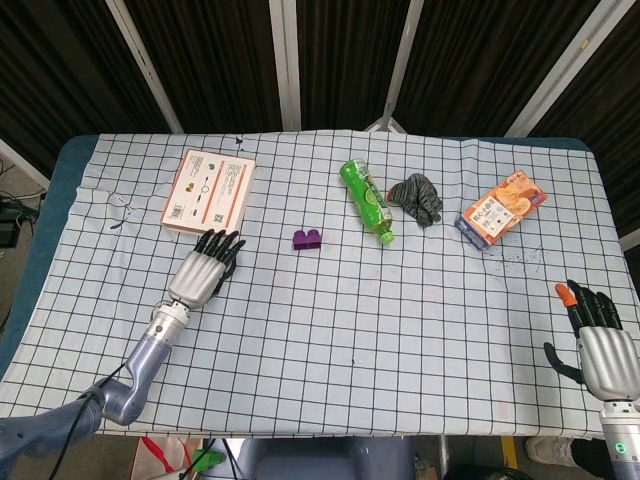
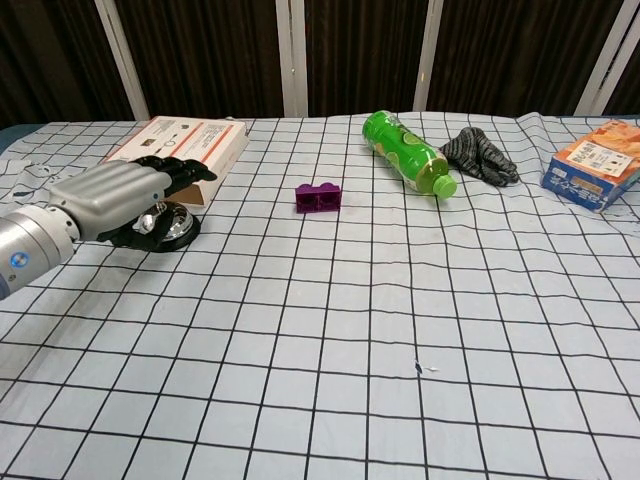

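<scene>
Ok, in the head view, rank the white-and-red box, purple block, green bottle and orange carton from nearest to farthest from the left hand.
Measured from the left hand:
1. White-and-red box, just beyond its fingertips, on the left.
2. Purple block, toward the middle of the table.
3. Green bottle, lying past the middle.
4. Orange carton, far right.

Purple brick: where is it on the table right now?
The purple brick lies mid-table in the head view, between the left hand and the green bottle, touching neither.
</scene>
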{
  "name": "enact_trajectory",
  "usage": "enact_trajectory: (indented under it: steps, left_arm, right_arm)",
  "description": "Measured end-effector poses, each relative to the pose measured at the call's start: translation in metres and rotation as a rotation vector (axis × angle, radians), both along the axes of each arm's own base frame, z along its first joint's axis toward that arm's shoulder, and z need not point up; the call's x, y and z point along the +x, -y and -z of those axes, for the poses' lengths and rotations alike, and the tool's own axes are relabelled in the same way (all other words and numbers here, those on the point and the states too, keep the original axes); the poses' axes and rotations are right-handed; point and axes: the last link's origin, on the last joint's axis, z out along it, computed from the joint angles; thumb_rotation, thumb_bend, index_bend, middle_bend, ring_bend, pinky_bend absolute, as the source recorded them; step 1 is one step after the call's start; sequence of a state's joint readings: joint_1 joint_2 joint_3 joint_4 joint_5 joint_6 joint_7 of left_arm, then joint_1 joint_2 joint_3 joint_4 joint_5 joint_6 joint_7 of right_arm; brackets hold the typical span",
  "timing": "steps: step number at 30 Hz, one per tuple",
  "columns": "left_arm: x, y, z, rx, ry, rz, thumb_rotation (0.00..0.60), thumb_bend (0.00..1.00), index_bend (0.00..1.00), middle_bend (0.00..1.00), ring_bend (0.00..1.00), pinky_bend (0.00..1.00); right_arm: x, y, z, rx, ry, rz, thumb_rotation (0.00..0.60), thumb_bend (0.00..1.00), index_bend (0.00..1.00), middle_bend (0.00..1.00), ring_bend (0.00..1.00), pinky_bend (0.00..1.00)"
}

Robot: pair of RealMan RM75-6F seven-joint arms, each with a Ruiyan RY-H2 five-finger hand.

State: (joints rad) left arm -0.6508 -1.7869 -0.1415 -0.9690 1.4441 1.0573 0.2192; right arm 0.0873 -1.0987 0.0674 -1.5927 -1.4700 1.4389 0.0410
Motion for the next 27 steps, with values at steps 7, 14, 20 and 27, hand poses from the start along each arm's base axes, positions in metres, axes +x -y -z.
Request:
enact_trajectory:
  steps: [7, 14, 20, 27]
  left_arm:
    - [-0.007, -0.001, 0.014, -0.020, -0.011, -0.017, 0.600, 0.97, 0.00, 0.00, 0.00, 0.03]
    - [-0.009, -0.002, 0.024, -0.036, -0.019, -0.023, 0.600, 0.97, 0.00, 0.00, 0.00, 0.03]
    - [-0.014, -0.001, 0.029, -0.042, -0.046, -0.024, 0.600, 0.97, 0.00, 0.00, 0.00, 0.03]
    - [-0.015, 0.001, 0.028, -0.032, -0.053, -0.008, 0.600, 0.97, 0.00, 0.00, 0.00, 0.03]
  right_arm:
    - [0.001, -0.002, -0.002, -0.006, 0.007, -0.007, 0.600, 0.39, 0.08, 0.00, 0.00, 0.00]
    - [0.001, -0.002, -0.003, -0.009, 0.009, -0.008, 0.600, 0.39, 0.08, 0.00, 0.00, 0.00]
    - [0.001, -0.003, -0.004, -0.016, 0.014, -0.013, 0.600, 0.39, 0.08, 0.00, 0.00, 0.00]
    - [0.002, -0.004, -0.005, -0.021, 0.018, -0.019, 0.600, 0.39, 0.08, 0.00, 0.00, 0.00]
